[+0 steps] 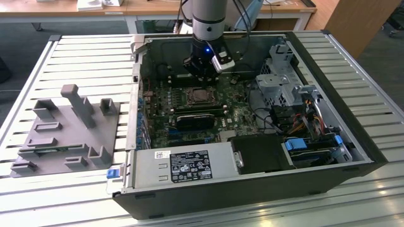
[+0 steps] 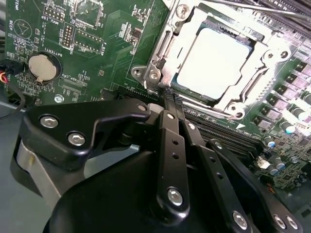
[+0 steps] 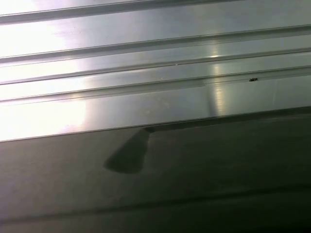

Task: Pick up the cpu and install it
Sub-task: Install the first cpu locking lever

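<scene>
The cpu (image 2: 213, 62), a pale silvery square plate, lies flat inside the metal-framed socket (image 2: 158, 58) on the green motherboard (image 2: 97, 48). My gripper (image 2: 168, 97) hovers just off one corner of that socket frame, and its black fingers (image 2: 170, 145) come together at the tips with nothing between them. In the exterior view the gripper (image 1: 200, 78) hangs inside the open computer case, just behind the socket (image 1: 198, 96).
A grey tray (image 1: 63, 137) with upright posts sits on the slatted table at the exterior view's left. Inside the case are a long black module (image 1: 196, 120), a power supply (image 1: 183, 165), a metal drive cage (image 1: 284, 80) and loose cables (image 1: 296, 118). A coin battery (image 2: 41, 67) sits on the board.
</scene>
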Robot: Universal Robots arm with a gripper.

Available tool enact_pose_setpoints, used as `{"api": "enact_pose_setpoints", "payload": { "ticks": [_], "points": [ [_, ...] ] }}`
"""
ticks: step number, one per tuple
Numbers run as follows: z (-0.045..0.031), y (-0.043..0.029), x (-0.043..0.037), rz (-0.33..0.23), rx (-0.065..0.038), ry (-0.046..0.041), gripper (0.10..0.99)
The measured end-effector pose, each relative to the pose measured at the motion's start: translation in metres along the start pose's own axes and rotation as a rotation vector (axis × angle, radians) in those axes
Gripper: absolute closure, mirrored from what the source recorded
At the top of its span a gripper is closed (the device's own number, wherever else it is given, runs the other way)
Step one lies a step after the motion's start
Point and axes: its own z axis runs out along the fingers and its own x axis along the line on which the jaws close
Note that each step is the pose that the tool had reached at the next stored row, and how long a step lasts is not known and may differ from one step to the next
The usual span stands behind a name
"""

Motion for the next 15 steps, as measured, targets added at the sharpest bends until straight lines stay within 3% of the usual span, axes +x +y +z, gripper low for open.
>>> {"api": "enact_pose_setpoints", "payload": {
  "ticks": [7, 11, 15],
  "points": [
    [0.0007, 0.0001, -0.0004, 0.0, -0.005, 0.0003, 0.98],
    [-0.0067, 0.0004, -0.0006, 0.0, -0.005, 0.0001, 0.98],
    [-0.0091, 0.0005, -0.0007, 0.0, -0.003, -0.0004, 0.98]
  ]
}}
